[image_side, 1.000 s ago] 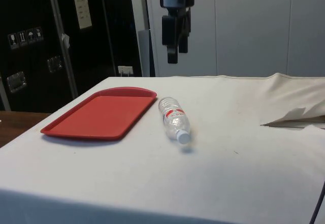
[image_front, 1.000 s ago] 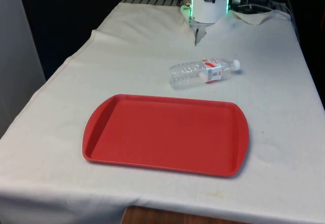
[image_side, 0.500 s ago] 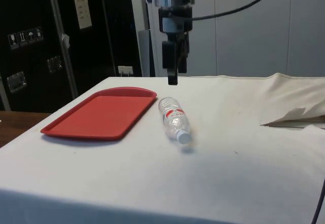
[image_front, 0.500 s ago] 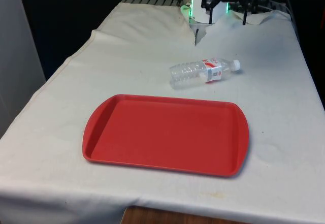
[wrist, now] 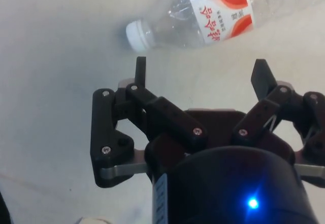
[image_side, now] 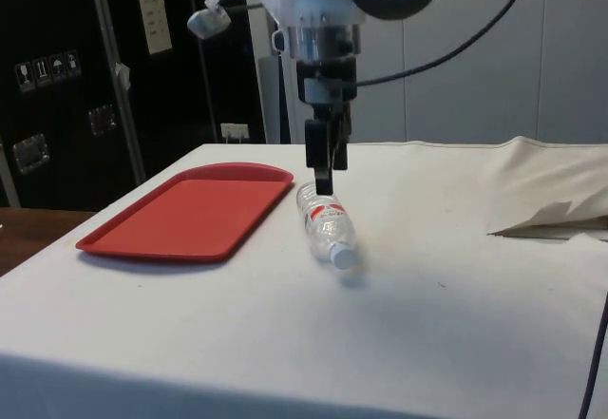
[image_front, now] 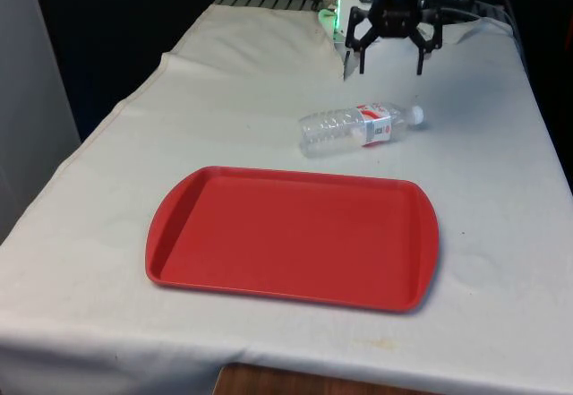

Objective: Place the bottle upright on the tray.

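A clear plastic bottle (image_front: 360,126) with a red-and-white label and a white cap lies on its side on the white cloth, just beyond the red tray (image_front: 292,236). The side view has the bottle (image_side: 326,223) lying beside the tray (image_side: 190,209), cap towards the camera. My gripper (image_front: 390,65) hangs open above the cloth, a little behind the bottle's cap end, with nothing between its fingers. In the wrist view the bottle (wrist: 223,10) lies past the spread fingertips (wrist: 140,69), and the gripper (wrist: 201,71) is clear of it.
A fold of cloth (image_side: 546,218) rises on the table at the side view's right. The tray holds nothing. Bare cloth surrounds the bottle.
The gripper has come down from high above the table to just above the bottle. The bottle and tray have stayed put.
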`<state>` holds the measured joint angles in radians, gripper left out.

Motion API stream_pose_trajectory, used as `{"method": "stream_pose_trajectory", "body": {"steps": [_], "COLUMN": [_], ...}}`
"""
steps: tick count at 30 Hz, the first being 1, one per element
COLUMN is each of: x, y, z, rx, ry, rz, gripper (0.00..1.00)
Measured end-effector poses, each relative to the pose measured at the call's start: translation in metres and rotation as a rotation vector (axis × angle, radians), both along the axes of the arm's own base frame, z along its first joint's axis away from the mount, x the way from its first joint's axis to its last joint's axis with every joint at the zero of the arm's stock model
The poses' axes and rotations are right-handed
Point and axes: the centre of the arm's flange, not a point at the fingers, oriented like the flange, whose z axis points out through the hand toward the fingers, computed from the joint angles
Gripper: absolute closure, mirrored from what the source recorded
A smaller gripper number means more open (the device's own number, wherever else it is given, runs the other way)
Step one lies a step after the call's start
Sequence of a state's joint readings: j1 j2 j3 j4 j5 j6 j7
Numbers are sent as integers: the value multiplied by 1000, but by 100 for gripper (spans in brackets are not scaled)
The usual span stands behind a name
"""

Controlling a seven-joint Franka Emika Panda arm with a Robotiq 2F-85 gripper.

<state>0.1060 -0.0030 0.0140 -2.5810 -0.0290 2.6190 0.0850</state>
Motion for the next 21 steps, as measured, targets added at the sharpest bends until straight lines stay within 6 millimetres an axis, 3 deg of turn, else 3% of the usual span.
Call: {"method": "stream_pose_trajectory", "body": {"steps": [5,21], "x": [2,2], "y": [-1,-1], "z": [-10,-9], "rx": [1,1], "ry": [-1,-3], "rz": [9,11], "gripper": [0,0]}}
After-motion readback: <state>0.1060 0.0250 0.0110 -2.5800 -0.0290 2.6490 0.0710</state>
